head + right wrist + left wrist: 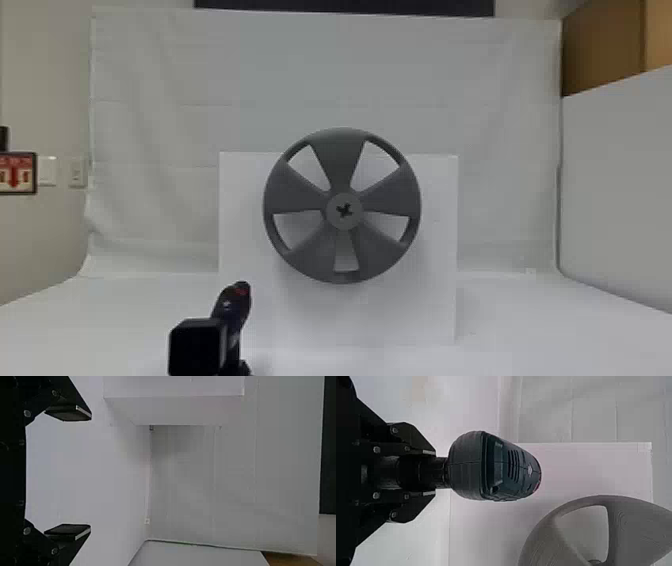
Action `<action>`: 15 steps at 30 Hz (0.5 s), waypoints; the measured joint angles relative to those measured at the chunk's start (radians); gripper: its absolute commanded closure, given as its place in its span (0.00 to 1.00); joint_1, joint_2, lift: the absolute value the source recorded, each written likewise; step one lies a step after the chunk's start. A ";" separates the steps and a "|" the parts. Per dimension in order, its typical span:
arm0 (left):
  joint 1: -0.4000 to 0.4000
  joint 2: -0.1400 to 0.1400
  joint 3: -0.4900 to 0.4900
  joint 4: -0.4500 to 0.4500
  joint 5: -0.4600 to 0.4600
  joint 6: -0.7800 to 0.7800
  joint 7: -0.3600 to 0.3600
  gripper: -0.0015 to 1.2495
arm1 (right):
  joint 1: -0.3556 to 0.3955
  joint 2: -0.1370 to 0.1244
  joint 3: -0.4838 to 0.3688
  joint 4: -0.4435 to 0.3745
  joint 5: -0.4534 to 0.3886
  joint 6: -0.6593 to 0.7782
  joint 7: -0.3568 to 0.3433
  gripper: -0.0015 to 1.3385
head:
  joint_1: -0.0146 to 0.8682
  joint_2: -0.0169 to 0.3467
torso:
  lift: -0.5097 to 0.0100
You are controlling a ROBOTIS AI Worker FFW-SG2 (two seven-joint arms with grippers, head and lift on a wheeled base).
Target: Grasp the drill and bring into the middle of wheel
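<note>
At the lower left of the head view, the dark drill (232, 310) is upright, with a red spot near its top. The blocky black part of my left gripper (196, 348) is just left of its lower portion. From the left wrist, my left gripper (434, 472) is shut on the handle of the drill (494, 469), its housing above the fingers. The drill is apart from the grey five-spoked wheel (342, 150), left of and below its hub (344, 211); part of the wheel (627, 524) is also in the left wrist view. My right gripper (88, 472) stands open with nothing between its fingers.
A white panel (240, 200) stands upright behind the wheel on the white table (525, 320). White cloth (160, 125) hangs at the back. On the right are a pale wall (615, 190) and a brown box-like surface (600, 50).
</note>
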 measured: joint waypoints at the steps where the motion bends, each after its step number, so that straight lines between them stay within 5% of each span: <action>1: 0.000 0.000 0.001 0.000 0.000 0.000 0.000 0.69 | 0.000 0.000 0.000 0.000 0.000 0.000 0.000 0.22 | 0.02 0.05 | 0.20; 9: 0.003 0.000 0.009 0.003 0.003 0.000 0.002 0.55 | 0.000 0.000 0.002 0.000 0.000 0.000 0.000 0.22 | 0.02 0.05 | 0.20; 15: 0.004 0.000 0.015 0.003 0.006 0.000 0.002 0.31 | 0.000 0.000 0.003 0.001 0.000 0.000 0.000 0.22 | 0.02 0.05 | 0.20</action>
